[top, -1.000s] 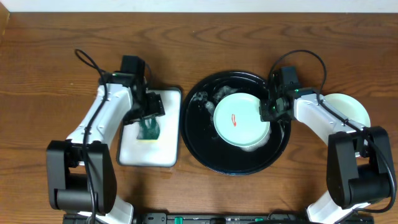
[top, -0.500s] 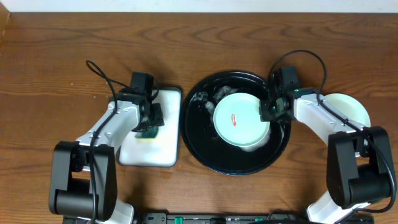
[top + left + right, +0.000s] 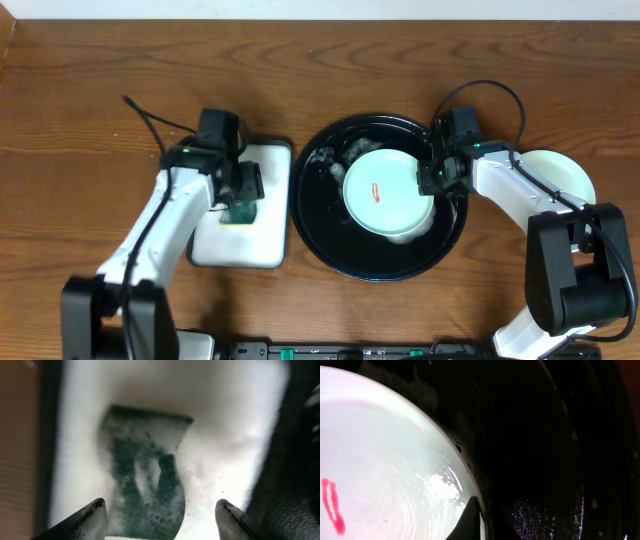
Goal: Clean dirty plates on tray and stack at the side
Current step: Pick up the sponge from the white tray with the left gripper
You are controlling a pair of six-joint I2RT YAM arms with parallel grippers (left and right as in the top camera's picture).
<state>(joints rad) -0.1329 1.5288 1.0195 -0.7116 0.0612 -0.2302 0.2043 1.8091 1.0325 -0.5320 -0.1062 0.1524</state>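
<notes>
Grained wood table (image 3: 80, 80) — glossy black tray (image 3: 315, 218), mint plate (image 3: 395, 203)

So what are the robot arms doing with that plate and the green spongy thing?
They're washing plates. The right fingers are pinched on the rim of the mint plate, which sits in the black tray and has a red smear in its middle. The left fingers are open over the green sponge lying in the white dish, not holding it. Another pale plate sits on the table to the right.
</notes>
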